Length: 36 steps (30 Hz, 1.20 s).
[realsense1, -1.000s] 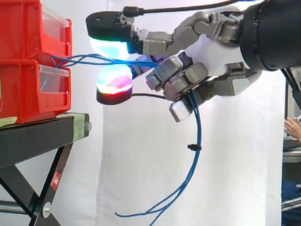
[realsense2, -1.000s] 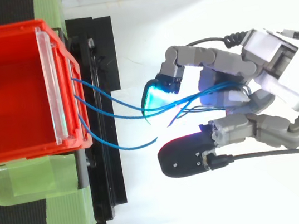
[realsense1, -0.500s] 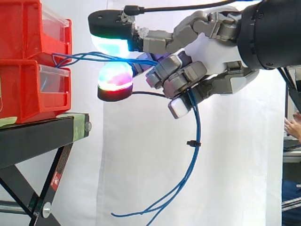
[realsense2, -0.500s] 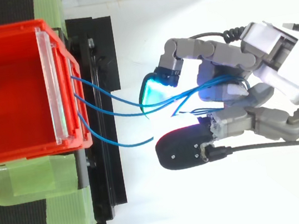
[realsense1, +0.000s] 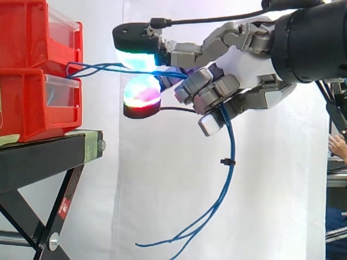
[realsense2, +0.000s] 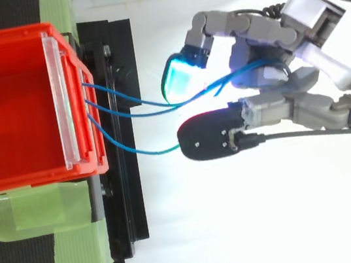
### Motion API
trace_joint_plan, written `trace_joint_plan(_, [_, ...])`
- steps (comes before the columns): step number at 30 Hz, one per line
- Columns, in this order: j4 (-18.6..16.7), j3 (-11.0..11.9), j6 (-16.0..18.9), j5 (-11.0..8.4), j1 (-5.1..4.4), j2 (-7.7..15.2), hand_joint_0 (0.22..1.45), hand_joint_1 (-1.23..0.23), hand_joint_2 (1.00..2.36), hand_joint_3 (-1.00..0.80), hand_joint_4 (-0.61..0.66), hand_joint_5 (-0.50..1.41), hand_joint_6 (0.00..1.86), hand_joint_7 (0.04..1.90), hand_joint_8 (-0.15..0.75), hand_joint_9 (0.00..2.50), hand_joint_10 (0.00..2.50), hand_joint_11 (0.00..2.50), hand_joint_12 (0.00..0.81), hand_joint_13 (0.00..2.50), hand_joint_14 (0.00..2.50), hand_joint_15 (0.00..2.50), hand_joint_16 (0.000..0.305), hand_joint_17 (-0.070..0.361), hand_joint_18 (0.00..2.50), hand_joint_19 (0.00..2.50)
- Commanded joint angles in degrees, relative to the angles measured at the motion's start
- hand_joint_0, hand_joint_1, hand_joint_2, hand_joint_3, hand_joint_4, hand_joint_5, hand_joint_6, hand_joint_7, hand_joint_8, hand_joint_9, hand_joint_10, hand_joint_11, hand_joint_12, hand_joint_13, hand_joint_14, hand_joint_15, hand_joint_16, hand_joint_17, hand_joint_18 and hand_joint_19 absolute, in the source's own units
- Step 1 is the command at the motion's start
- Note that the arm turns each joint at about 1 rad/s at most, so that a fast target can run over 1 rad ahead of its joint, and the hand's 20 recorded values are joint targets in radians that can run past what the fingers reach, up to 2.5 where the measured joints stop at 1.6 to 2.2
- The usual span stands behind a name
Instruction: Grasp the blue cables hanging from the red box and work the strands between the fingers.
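Thin blue cables (realsense1: 103,67) (realsense2: 133,107) run from the front of the upper red box (realsense1: 38,35) (realsense2: 13,109) out to my hand (realsense1: 244,65) (realsense2: 283,99). The strands pass between two glowing fingertips (realsense1: 138,54) and into the curled fingers, which grip them. Below the hand the cables (realsense1: 226,173) hang in a long loop with a small black tie, their ends trailing near the view's bottom. The hand is to the right of the boxes, level with the upper one. In the top view three strands leave the box's front edge; two meet by the cyan pad (realsense2: 181,78) and the third runs apart, under the black fingertip.
A second red box (realsense1: 38,105) sits beneath the first on a black stand (realsense1: 49,157) with green tape (realsense2: 35,212). A white curtain hangs behind. A person's hand (realsense1: 337,145) is at the far right edge.
My hand has drawn to the right, away from the boxes, pulling the strands tauter. In the top view it also shifted upward, and the hanging loop swung slightly right.
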<state>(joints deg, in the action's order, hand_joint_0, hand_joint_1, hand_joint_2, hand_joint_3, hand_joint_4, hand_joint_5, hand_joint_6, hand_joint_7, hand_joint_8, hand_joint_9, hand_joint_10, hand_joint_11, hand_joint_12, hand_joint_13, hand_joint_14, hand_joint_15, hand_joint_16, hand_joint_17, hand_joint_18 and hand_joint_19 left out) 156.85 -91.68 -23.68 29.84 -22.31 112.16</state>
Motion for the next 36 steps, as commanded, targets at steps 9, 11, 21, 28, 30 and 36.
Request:
trace_joint_plan(9, [3.64,3.17,0.21,1.10,0.34,-0.10,0.84,-0.59,1.01,-0.78,0.28,0.26,0.24,1.38,0.545,0.47,2.50,2.50,0.606,1.14,2.50,1.62,0.060,0.135,1.58,0.73])
trace_joint_plan(11, [3.73,3.17,0.30,1.10,0.25,-0.10,0.86,-0.60,1.01,-0.72,0.28,0.27,0.24,1.38,0.545,0.47,2.50,2.50,0.605,1.15,2.50,1.62,0.059,0.134,1.57,0.74])
trace_joint_plan(21, [3.55,3.08,-0.05,1.01,-0.19,-0.10,0.88,-0.60,1.02,-0.47,0.27,0.26,0.25,1.38,0.545,0.48,2.50,2.50,0.605,1.15,2.50,1.64,0.059,0.133,1.58,0.75])
trace_joint_plan(28, [1.79,3.17,-0.14,1.01,-0.28,-0.10,0.89,-0.60,1.02,-0.62,0.27,0.25,0.14,1.39,0.548,0.48,2.50,2.50,0.606,1.15,2.50,1.64,0.061,0.136,1.59,0.75])
trace_joint_plan(30, [1.44,3.17,-0.14,1.01,-0.28,-0.10,0.88,-0.60,1.01,-0.68,0.27,0.25,0.14,1.40,0.548,0.48,2.50,2.50,0.605,1.15,2.50,1.64,0.060,0.136,1.59,0.74])
trace_joint_plan(36, [0.21,3.17,0.39,1.10,-0.81,-0.10,0.90,-0.66,1.01,-0.64,0.27,0.09,0.41,1.28,0.550,0.48,2.50,2.50,0.600,1.15,2.50,1.64,0.060,0.135,1.60,0.77])
